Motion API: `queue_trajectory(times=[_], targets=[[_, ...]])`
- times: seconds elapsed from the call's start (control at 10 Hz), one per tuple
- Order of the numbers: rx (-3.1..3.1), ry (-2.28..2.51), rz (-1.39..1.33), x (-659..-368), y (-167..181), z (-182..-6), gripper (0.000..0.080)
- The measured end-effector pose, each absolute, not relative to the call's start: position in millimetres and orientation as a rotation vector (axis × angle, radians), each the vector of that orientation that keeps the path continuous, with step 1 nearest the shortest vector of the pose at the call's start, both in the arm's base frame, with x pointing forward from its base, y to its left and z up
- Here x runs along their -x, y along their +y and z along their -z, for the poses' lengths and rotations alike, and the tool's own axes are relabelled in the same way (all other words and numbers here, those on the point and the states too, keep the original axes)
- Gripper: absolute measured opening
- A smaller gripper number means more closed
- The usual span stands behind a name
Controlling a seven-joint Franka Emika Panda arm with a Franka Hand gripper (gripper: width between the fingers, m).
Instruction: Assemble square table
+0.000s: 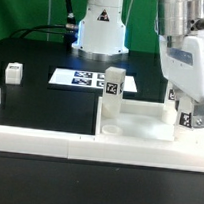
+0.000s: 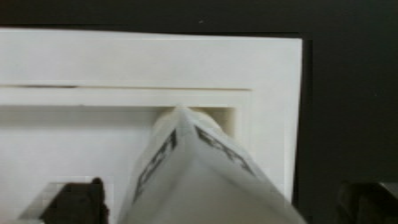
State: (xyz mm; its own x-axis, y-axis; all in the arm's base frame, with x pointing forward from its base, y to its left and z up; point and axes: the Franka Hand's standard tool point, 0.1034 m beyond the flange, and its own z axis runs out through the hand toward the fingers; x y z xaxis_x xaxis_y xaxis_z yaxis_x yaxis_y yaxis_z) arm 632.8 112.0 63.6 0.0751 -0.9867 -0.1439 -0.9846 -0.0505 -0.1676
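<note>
White plastic tabletop (image 1: 138, 121) lies against the rail (image 1: 46, 140), one leg (image 1: 113, 89) upright in its far left corner. My gripper (image 1: 191, 120) stands fully open astride a second leg (image 2: 199, 165), gripping nothing. I would close both fingers (image 2: 75, 198) on the leg and turn it to screw it in.

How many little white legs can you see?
3. One leg stands upright on the tabletop; one stands at its corner below the open gripper, on the exterior view's right; one is on the table at the left. A fourth may be hidden.
</note>
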Motion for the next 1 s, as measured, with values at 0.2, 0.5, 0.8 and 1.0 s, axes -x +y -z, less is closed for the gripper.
queue_trajectory(times=[0.2,0.5,0.8,1.0], targets=[[2.407,1.690,0.067,-632.0,114.5,-64.4,0.0649],[2.819,0.970,0.118,-635.0,110.0,-68.0,0.0649],[2.777,1.085,0.111,-635.1,109.0,-67.0,0.0623],[2.728,1.198,0.100,-634.7,108.9,-66.4,0.0438]])
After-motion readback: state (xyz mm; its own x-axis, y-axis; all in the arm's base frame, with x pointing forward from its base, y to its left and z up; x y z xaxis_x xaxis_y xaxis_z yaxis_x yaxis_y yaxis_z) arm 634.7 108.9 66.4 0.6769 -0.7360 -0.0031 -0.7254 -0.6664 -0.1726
